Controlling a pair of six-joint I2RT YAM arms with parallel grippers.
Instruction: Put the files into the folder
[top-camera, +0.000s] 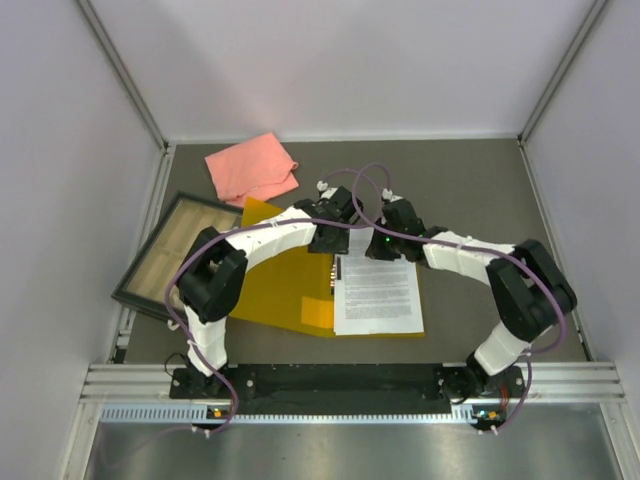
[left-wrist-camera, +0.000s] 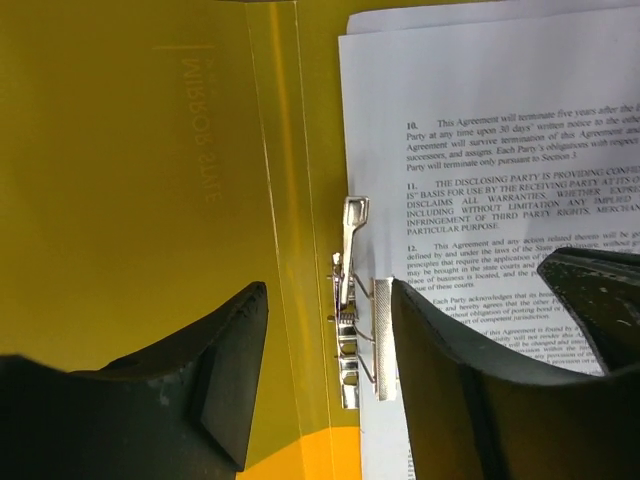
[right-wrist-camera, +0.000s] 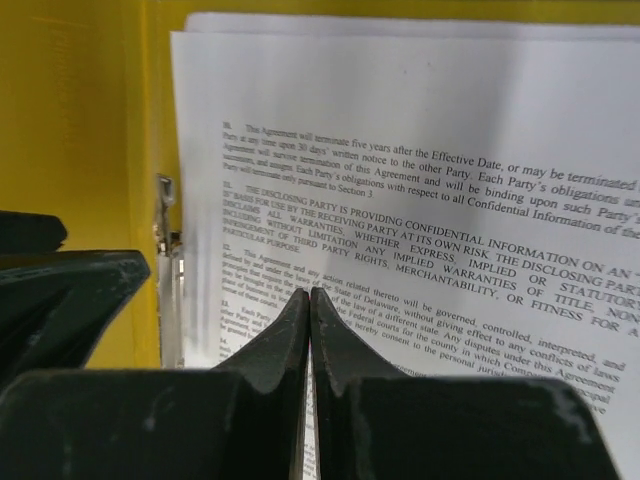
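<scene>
The yellow-orange folder (top-camera: 285, 285) lies open in the middle of the table. The files (top-camera: 378, 295), white sheets of small black print, rest on its right half. My left gripper (top-camera: 330, 240) hovers over the spine, open. In the left wrist view its jaws (left-wrist-camera: 328, 290) straddle the metal clip (left-wrist-camera: 350, 260). The right finger (left-wrist-camera: 450, 380) hovers just beside the clip's knurled plate (left-wrist-camera: 384, 340), and the left finger stands apart over yellow folder (left-wrist-camera: 120, 200). My right gripper (top-camera: 378, 247) is shut, tips (right-wrist-camera: 309, 292) together over the files (right-wrist-camera: 420, 150), holding nothing.
A pink cloth (top-camera: 252, 168) lies at the back left of the grey table (top-camera: 470, 190). A black-framed tray (top-camera: 170, 255) sits tilted at the left, beside the folder. White walls close in both sides and the back.
</scene>
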